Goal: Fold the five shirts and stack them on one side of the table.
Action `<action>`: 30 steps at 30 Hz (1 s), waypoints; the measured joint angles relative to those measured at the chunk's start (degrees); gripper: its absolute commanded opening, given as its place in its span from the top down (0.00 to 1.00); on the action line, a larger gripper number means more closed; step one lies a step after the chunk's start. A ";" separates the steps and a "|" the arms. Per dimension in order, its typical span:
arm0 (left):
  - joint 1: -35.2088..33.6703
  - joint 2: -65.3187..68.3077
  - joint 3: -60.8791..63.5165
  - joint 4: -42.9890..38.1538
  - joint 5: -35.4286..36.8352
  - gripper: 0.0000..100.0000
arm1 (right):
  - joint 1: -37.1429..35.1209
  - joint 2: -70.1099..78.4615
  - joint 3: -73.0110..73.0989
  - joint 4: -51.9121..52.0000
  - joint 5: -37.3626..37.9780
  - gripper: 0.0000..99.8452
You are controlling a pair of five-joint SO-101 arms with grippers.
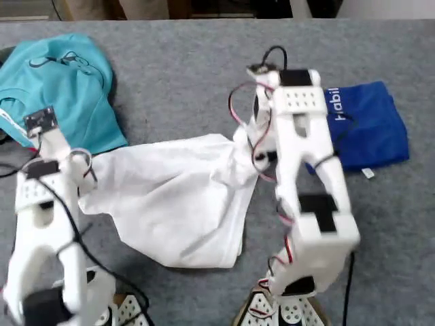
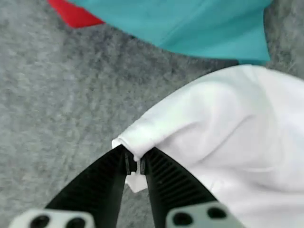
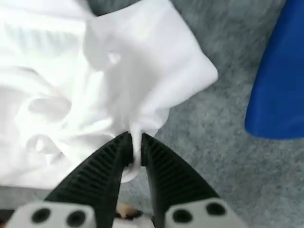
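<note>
Looking down from the high view, a white shirt [image 1: 177,204] lies loosely spread and wrinkled in the middle of the grey surface [image 1: 183,81], between the two arms. The left end effector [image 1: 83,166] sits at the shirt's left edge, and the right end effector [image 1: 250,146] sits at its bunched upper right corner. A teal shirt [image 1: 61,81] lies rumpled at the far left of the surface, its lower edge just beside the white shirt. A blue shirt [image 1: 367,129] lies as a compact rectangle on the far side of the right arm, apart from the white one.

Turning to the left wrist view, the left end effector [image 2: 134,164] is clenched on a small fold at the white shirt's [image 2: 228,137] edge, the cloth pinched between its two black ribbed fingers [image 2: 102,183]. Beyond it lies the teal shirt [image 2: 190,23], with a red cloth [image 2: 76,15] showing from under its edge, and bare surface [image 2: 47,95] alongside.

Coming to the right wrist view, the right end effector [image 3: 135,152] is likewise clamped on the white shirt [image 3: 71,85], a gathered ridge of fabric drawn tight between its fingers [image 3: 166,175]. The blue shirt [image 3: 280,85] lies to one side, with a strip of grey surface [image 3: 213,152] between the two.
</note>
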 measured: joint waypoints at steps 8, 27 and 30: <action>2.64 25.49 -28.31 8.79 3.43 0.98 | 1.85 -22.68 33.05 -9.93 3.52 0.77; 7.65 35.69 -74.99 30.59 6.68 0.98 | 13.80 -30.42 22.59 -5.54 5.45 0.78; 8.26 35.69 -79.91 31.74 6.68 0.98 | 11.34 -23.91 16.88 -5.10 4.40 0.78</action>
